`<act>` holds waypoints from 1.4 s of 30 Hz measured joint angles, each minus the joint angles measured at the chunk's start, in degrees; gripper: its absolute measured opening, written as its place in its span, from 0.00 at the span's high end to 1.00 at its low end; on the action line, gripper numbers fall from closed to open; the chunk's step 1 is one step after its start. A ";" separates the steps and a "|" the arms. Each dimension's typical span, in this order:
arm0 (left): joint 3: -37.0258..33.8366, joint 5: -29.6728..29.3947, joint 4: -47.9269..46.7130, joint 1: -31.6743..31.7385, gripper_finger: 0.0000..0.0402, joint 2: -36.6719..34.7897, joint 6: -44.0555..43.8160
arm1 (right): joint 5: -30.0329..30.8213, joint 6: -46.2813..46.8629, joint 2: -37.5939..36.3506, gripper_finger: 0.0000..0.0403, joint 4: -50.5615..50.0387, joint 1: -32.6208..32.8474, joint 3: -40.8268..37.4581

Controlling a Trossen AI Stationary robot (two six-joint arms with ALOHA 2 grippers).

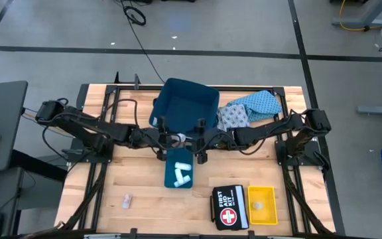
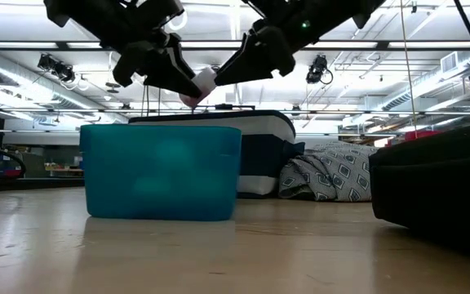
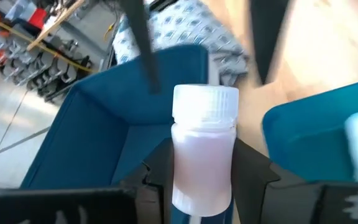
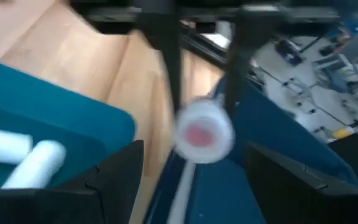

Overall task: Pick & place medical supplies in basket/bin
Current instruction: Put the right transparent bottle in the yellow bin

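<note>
The left gripper is clenched on a small white bottle with a ribbed cap; the left wrist view shows its two fingers pressing the bottle from both sides, with the cap standing out past the fingertips. The high view shows only a pale spot there, so the grip cannot be read from above. The right gripper faces it closely, with its fingers spread wide and holding nothing; in the right wrist view the round end of the bottle appears just ahead of them, between the fingers of the other arm. From the low view both grippers hang in the air above the table, the bottle between them. Just beyond the two grippers stands a dark blue bin, and just below them, nearer the front edge, lies a teal tray with white rolls inside. The patterned cloths lie beside the bin, behind the right arm. The high and low views show a first aid kit, and only the high view shows a yellow box and a small pale packet near the front.
</note>
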 joint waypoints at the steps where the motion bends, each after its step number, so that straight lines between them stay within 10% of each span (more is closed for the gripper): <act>1: 0.02 0.18 0.21 -0.01 0.73 0.26 0.01 | 1.16 -0.28 0.00 0.30 -0.02 -0.02 0.00; 42: -0.02 2.00 3.80 2.84 0.74 4.02 0.90 | 0.81 -0.82 2.34 0.41 1.71 -0.07 0.04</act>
